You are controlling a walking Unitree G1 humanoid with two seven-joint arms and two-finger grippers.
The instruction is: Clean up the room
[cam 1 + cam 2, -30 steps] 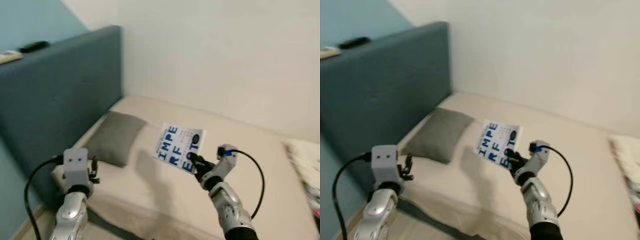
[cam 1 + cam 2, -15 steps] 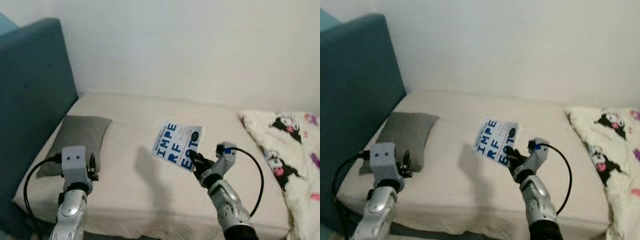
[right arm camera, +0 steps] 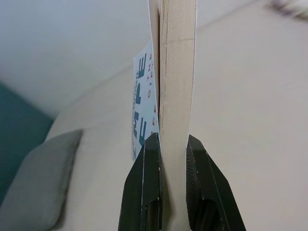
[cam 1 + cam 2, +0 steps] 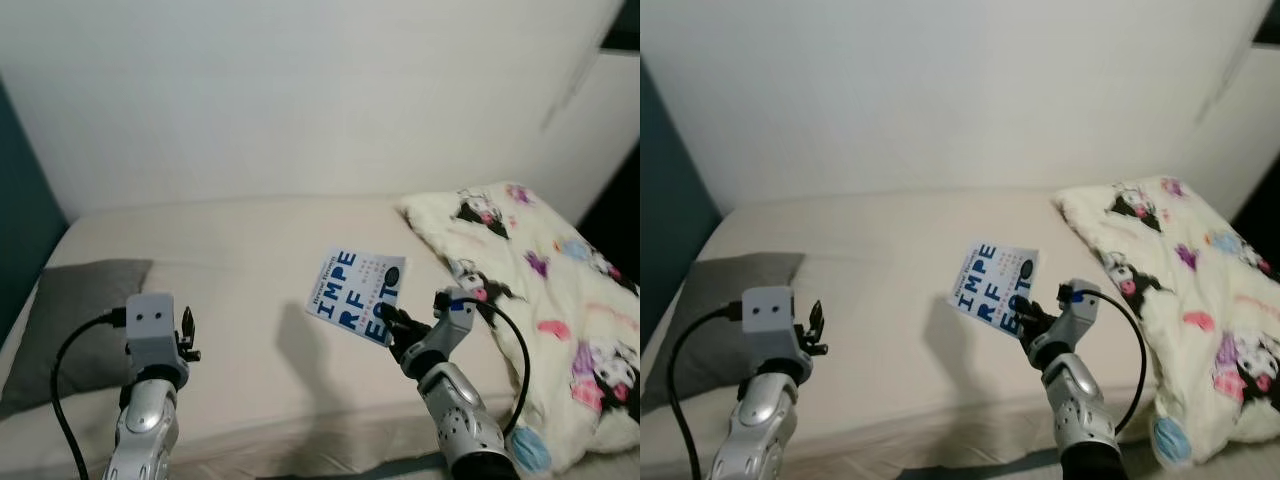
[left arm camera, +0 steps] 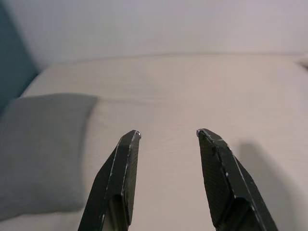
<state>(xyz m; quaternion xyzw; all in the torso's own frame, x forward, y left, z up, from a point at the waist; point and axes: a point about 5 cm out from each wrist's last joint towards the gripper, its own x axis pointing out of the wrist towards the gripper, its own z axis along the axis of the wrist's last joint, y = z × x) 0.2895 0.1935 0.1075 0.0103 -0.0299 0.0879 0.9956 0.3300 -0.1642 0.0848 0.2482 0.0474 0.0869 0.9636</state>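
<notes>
My right gripper (image 4: 392, 322) is shut on the lower corner of a white book (image 4: 356, 296) with big blue letters, holding it upright above the beige bed (image 4: 250, 250). In the right wrist view the book's page edges (image 3: 175, 86) stand clamped between the two black fingers (image 3: 144, 187). My left gripper (image 5: 167, 134) is raised over the bed's near left part, open and holding nothing. A grey pillow (image 4: 70, 320) lies on the bed's left end, to the left of the left gripper (image 4: 187, 330).
A cream blanket (image 4: 540, 290) printed with cartoon figures is heaped on the bed's right end and hangs over its front edge. A white wall (image 4: 300, 100) runs behind the bed. The dark blue headboard edge (image 4: 665, 200) shows at far left.
The camera has swung to the right: the headboard has slid out to the left and the blanket has come into view. The book stays gripped in the same pose.
</notes>
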